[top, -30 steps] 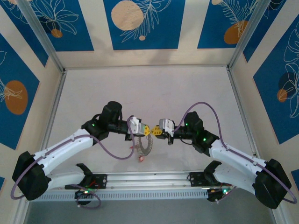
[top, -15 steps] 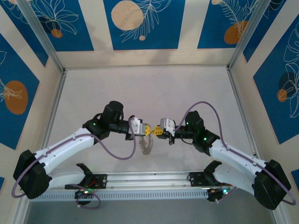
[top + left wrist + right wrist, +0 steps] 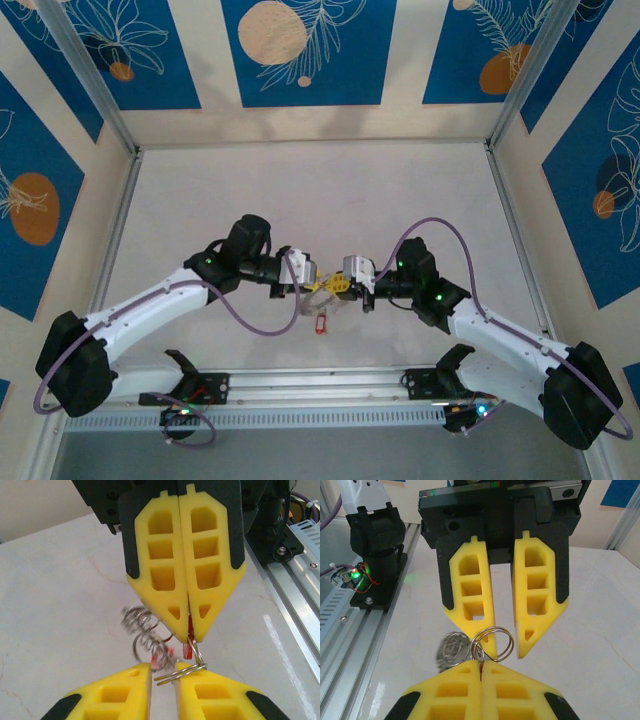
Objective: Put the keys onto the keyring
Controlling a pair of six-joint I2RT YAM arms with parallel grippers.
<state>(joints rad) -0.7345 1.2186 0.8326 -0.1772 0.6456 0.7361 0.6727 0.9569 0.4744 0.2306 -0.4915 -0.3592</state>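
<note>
– Right gripper [image 3: 189, 637] is seen closed, tip against tip, while the jaws of the left gripper [image 3: 507, 652] are stood apart with nothing clamped. Can the one grip be trusted?

– Only partly. What is pinched is a loop of the keyring [image 3: 142, 630] with a sliver of red beside it. It is held at the very ends of the fingers, so little is gripped, and a slip could be caused by any tug or twist.

– Could harm be done by the open gripper?

– It could. A loop of wire is seen lying in its gap. If that gripper were drawn away carelessly, the wire could be caught on a finger and dragged out of the other grip.

– Where is the ring placed?

– Between the two grippers, hung in the air from the closed one. Its coiled part is blurred in both wrist views, so it is judged to be swinging. All its weight is carried by one pinch, and it could be dropped.

– And the key [image 3: 320, 324]?

– From above, one red-headed key is seen dangling just below the ring, apparently threaded on. Whether it is fully on the wire cannot be told. If it is only partly on, it could be shaken off. A second key cannot be picked out with certainty. The red at the pinch may be its head, which could be wedged there.
</note>
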